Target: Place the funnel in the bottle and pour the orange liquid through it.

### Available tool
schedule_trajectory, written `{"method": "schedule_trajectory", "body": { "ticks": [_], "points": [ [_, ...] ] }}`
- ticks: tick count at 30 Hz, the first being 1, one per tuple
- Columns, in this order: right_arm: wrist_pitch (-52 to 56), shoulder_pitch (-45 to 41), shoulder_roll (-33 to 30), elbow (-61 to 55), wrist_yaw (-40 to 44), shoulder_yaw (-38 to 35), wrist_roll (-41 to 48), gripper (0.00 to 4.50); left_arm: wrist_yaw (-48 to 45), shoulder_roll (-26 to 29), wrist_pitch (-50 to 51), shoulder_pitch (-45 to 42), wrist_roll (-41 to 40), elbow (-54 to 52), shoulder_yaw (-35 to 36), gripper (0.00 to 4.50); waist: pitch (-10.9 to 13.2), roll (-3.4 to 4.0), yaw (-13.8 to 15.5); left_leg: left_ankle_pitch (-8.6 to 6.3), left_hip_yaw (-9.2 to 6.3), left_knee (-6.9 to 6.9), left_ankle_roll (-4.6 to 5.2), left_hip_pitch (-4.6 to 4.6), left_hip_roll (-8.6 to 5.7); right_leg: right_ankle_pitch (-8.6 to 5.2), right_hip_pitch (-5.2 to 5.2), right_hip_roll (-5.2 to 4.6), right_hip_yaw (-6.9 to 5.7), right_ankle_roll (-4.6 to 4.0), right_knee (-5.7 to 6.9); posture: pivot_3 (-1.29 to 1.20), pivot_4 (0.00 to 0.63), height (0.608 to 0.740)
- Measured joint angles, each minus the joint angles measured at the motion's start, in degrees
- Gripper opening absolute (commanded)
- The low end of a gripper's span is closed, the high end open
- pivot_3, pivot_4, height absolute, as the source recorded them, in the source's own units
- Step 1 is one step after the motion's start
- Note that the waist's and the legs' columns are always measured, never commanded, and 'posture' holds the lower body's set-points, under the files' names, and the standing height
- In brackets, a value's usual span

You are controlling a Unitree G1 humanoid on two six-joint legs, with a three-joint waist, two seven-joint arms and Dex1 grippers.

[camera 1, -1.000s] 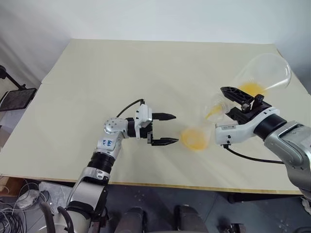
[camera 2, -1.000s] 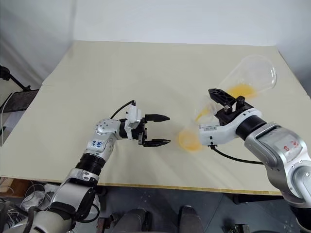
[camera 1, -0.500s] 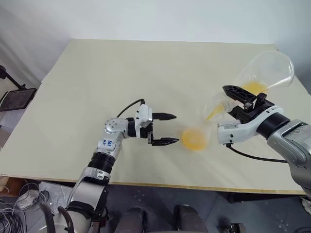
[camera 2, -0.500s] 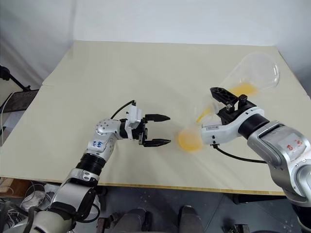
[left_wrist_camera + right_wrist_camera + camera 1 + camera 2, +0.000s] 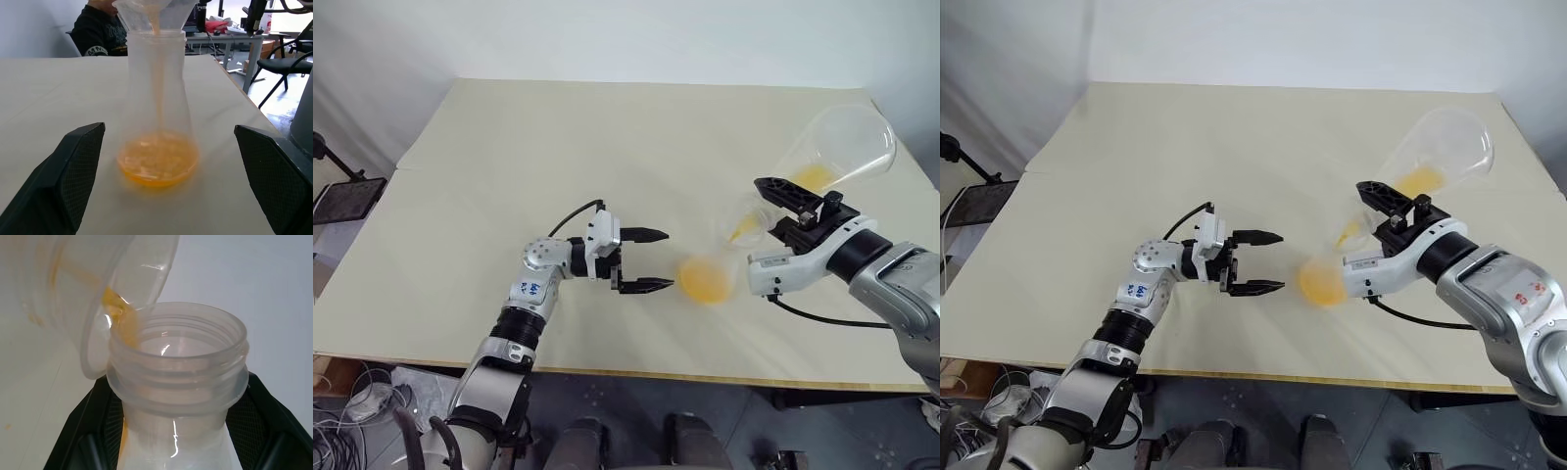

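Desks: two, the pale desk [image 5: 558, 147] and one in the background.
Robot hands: two, the left hand [image 5: 669, 259] and the right hand [image 5: 766, 208].
Clear vessels: two, the bottle [image 5: 157, 98] standing on the desk and the tilted flask [image 5: 842, 147].
Funnels: one, the funnel [image 5: 155, 12] in the bottle's mouth.
Pools of orange liquid [image 5: 157, 164]: two, one in each vessel, with one thin stream between them.
People: one person [image 5: 100, 32], beyond the desk.
Chairs: one black chair [image 5: 288, 51].
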Motion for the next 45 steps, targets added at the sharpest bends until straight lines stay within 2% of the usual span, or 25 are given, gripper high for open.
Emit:
{"method": "schedule_trajectory", "body": {
  "ticks": [45],
  "points": [
    [-7.6,-3.3,-2.3,4.4,-0.1,-2.2,0.5,2.43,-0.1,-0.1,-1.4,-0.9,0.0,2.1,0.0,4.5,0.0,0.0,0.0,0.01,0.01,0.01,0.01,0.0,0.0,0.0,0.0,-0.01,-0.01,0.0,0.02,0.0,0.15,0.74]
  ]
}}
